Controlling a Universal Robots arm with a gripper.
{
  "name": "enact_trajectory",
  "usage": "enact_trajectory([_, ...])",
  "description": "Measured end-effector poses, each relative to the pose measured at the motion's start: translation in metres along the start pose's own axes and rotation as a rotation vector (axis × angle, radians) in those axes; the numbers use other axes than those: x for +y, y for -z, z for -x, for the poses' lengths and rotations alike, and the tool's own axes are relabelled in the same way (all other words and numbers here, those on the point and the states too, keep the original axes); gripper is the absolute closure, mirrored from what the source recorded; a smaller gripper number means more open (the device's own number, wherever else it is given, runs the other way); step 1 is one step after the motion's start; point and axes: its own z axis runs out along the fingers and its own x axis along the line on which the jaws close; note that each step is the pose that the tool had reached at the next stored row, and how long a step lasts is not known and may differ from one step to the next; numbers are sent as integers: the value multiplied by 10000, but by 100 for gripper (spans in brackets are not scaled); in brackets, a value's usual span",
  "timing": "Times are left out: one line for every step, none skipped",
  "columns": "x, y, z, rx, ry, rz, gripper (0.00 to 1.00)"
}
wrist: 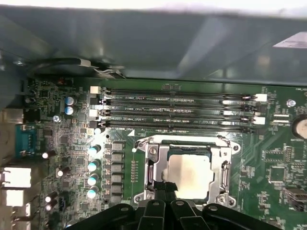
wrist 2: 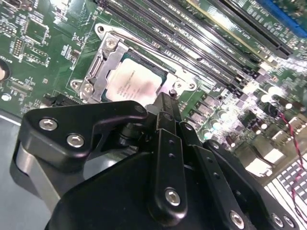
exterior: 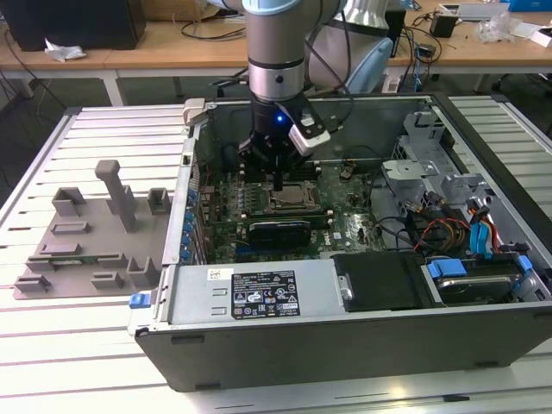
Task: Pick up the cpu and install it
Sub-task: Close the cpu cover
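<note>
My fingers (wrist 2: 168,103), narrowed together and holding nothing, hang just over the rim of the socket (wrist 2: 103,67); the cpu (wrist 2: 134,84) lies seated in it, with the grey tray (exterior: 86,250) at 9 o'clock of the computer case (exterior: 345,336) in the exterior view

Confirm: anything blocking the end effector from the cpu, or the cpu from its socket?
Nothing visible. In the first wrist view the cpu already lies inside the socket's metal frame, top bare. The end effector hangs over the frame's edge, fingertips together, with no cable or part between.
</note>
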Motion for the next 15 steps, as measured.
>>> enact_trajectory([-1, 21, 0, 0, 0, -7, 89])
enact_trajectory([-2, 37, 1, 1, 0, -14, 89])
enact_trajectory([-2, 49, 1, 1, 1, -21, 89])
enact_trajectory([-3, 53, 1, 1, 1, -27, 89])
enact_trajectory([-3, 53, 1, 0, 0, -32, 89])
enact_trajectory([-3, 53, 1, 1, 0, -34, 89])
enact_trajectory([-3, 54, 1, 1, 1, -36, 89])
enact_trajectory([-3, 54, 1, 2, 1, -38, 89])
enact_trajectory([-3, 53, 2, 1, 1, -38, 89])
enact_trajectory([-3, 53, 8, 1, 0, -39, 89])
enact_trajectory([-9, 50, 173, 1, 0, -40, 89])
enact_trajectory([-10, 50, 197, 2, 0, -41, 89])
enact_trajectory([-11, 50, 212, 2, 2, -40, 89])
enact_trajectory([-12, 50, 233, 1, 11, -40, 89])
enact_trajectory([-12, 49, 248, 0, 22, -39, 89])
